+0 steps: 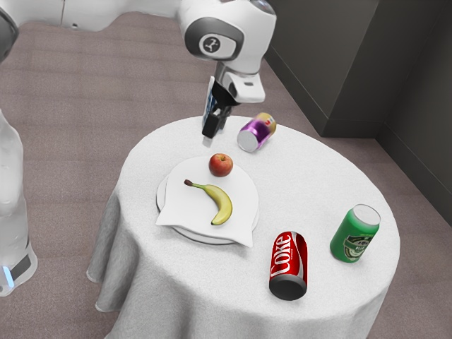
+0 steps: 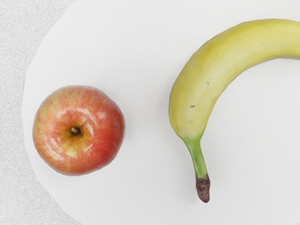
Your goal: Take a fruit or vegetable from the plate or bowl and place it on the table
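Observation:
Above the plate's far edge hangs my gripper (image 1: pixel 212 130), in the exterior view, higher than the fruit and touching neither piece. A red apple (image 1: pixel 220 165) rests near the edge of the white plate (image 1: pixel 162 206). Beside it lies a curved yellow banana (image 1: pixel 222 203), its dark stem end toward the exterior view's left. From the hand, the wrist view looks down on the apple (image 2: pixel 78 130), stem up, and on the banana (image 2: pixel 197 93), apart from each other on the white plate surface (image 2: pixel 140 187).
On the round white-clothed table (image 1: pixel 318 187), a purple can (image 1: pixel 256 133) lies tilted beyond the plate, near the hand. A red Coke can (image 1: pixel 289 265) lies and a green can (image 1: pixel 355 234) stands toward the exterior view's right. A white cloth (image 1: pixel 240 229) covers part of the plate.

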